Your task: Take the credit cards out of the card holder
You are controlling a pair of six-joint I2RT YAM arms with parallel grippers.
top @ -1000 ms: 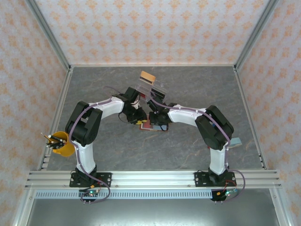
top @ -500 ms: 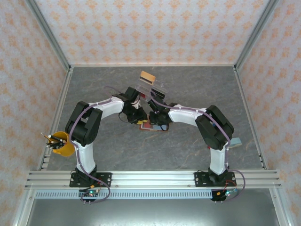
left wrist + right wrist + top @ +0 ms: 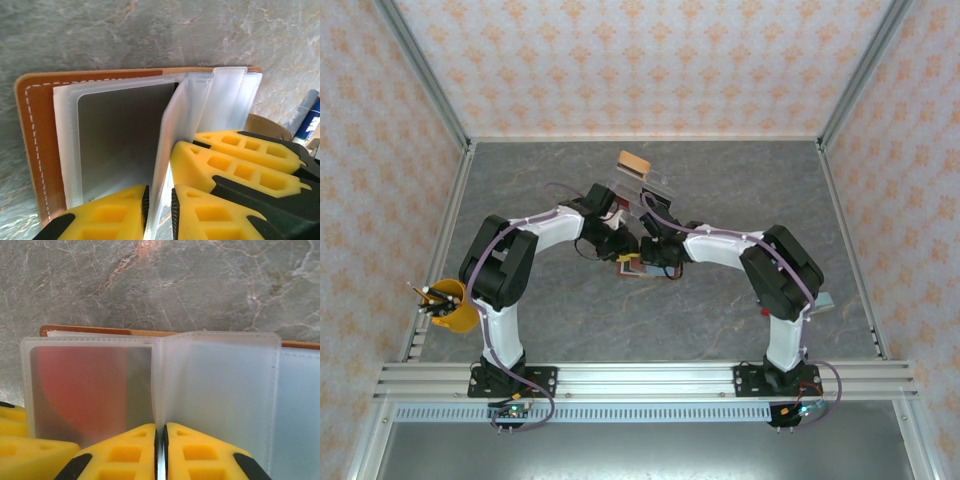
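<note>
Because the credit cards (image 3: 120,140) are thin, stiff and slick while each clear sleeve (image 3: 167,125) around them is soft and floppy, they should slide free easily once a bare edge is pinched. The light card holder (image 3: 35,150) would probably skid or lift unless it is pinned. The best hold looks to be a card's exposed edge at a sleeve mouth, not the plastic itself.

The card holder lies open on the worktop (image 3: 100,35), between the two arms. The left tool (image 3: 159,195) is narrowed onto one upright clear sleeve. The right tool (image 3: 160,432) is likewise almost closed on a sleeve fold; whether it is the same leaf I cannot tell.

Counted: one card holder and three cards visible, a grey card (image 3: 115,155), a red card (image 3: 80,385) and a light blue card, each in its own pocket. There are at least four sleeve leaves, and more cards may be hidden.
</note>
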